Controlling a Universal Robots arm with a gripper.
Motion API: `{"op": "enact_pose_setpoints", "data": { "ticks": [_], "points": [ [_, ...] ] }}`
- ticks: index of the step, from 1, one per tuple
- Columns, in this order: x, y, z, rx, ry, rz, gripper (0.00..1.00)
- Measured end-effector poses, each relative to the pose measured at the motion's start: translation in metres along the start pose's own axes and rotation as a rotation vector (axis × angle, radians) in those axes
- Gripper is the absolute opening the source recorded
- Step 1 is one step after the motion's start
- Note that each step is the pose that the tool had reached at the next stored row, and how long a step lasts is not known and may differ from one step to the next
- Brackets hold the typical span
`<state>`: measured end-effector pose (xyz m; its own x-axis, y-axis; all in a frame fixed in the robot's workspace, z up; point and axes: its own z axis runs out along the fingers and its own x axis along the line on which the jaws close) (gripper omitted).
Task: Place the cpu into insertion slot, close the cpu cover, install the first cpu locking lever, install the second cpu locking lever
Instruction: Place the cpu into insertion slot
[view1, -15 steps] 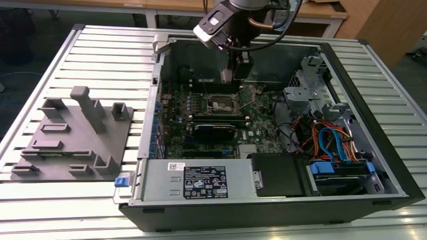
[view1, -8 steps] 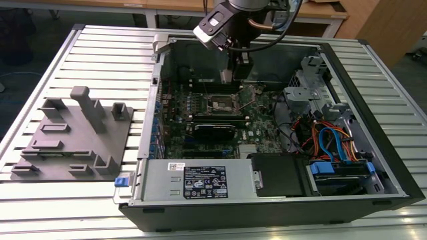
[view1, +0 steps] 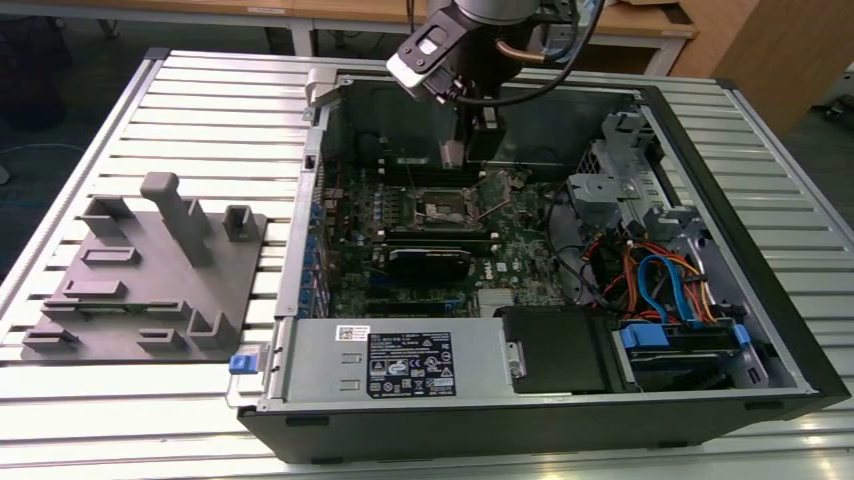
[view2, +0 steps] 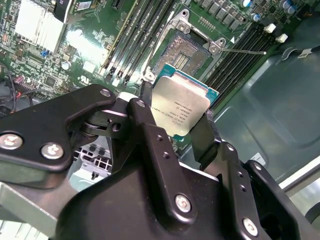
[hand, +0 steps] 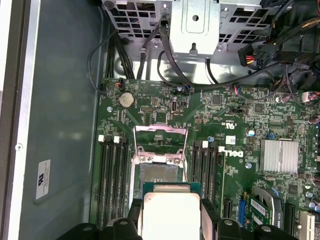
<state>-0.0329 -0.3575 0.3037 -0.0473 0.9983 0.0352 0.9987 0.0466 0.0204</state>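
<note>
My gripper (view1: 453, 152) hangs inside the open computer case, shut on the cpu (view2: 181, 107), a thin silver-faced square chip with a green rim. In both wrist views the chip is pinched by its edges between the two black fingers (view2: 204, 134). The cpu (hand: 170, 210) hovers just short of the insertion slot (hand: 159, 173), whose dark square centre lies bare. The cpu cover (hand: 160, 143), a silvery frame, stands swung open on the slot's far side. A thin locking lever (view2: 246, 50) sticks out beside the insertion slot (view2: 189, 52). In the exterior view the insertion slot (view1: 445, 205) lies just below the gripper.
Black memory slots (hand: 112, 175) flank the socket on both sides. A drive cage (view1: 625, 190) and coloured cables (view1: 667, 285) fill the case's right side in the exterior view. A black card (view1: 427, 262) and power supply (view1: 400, 362) lie nearer. A grey fixture block (view1: 147, 270) sits outside on the table.
</note>
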Motion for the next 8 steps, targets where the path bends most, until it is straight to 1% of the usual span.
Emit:
{"op": "enact_pose_setpoints", "data": {
  "ticks": [8],
  "points": [
    [-0.0001, -0.0001, 0.0024, 0.0001, -0.0001, 0.0, 0.54]
  ]
}}
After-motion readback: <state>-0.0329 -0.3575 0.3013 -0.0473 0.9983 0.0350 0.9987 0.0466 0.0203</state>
